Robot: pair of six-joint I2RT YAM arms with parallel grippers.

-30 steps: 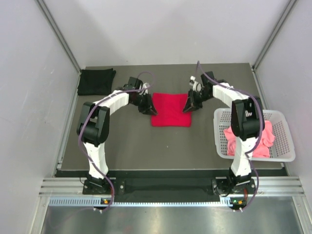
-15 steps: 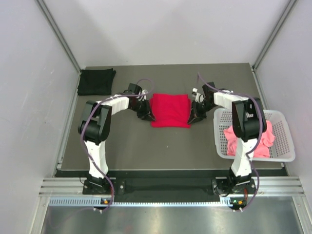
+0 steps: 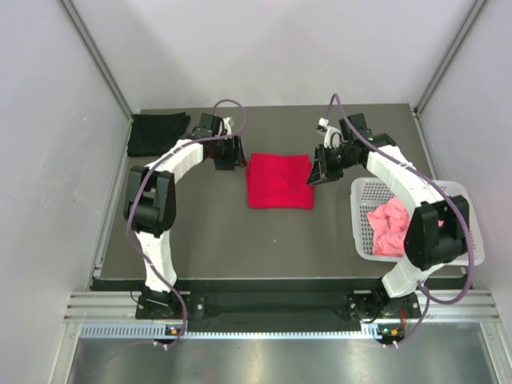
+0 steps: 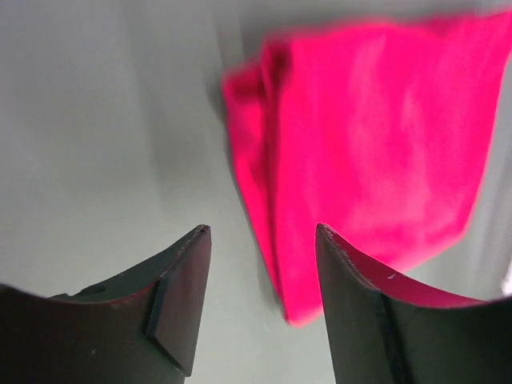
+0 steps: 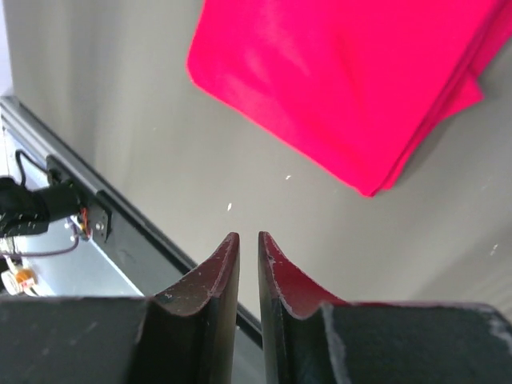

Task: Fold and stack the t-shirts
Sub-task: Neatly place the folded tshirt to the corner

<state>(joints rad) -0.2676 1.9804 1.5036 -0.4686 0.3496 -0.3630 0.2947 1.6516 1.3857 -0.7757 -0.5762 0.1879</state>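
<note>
A bright red t-shirt [image 3: 278, 181] lies folded in a flat rectangle at the middle of the table; it also shows as the red t-shirt [image 4: 368, 136] and the red t-shirt [image 5: 344, 80] in the wrist views. My left gripper [image 3: 232, 154] hovers just off its left edge; this left gripper [image 4: 262, 230] is open and holds nothing. My right gripper [image 3: 314, 174] is by the shirt's right edge; this right gripper [image 5: 247, 236] is parted only a narrow slit, with bare table showing through. A black t-shirt [image 3: 158, 134] lies folded at the far left corner. A salmon pink t-shirt [image 3: 390, 226] sits crumpled in the basket.
A white lattice basket [image 3: 357, 224] stands at the right side of the table, with the right arm reaching over it. Grey walls close in the table on three sides. The table's metal front rail [image 5: 120, 232] shows past the right fingers.
Both grippers have let go of the red t-shirt's side edges and drawn back from it, the left opening wide, the right only slightly. The shirt stays folded in the middle.
</note>
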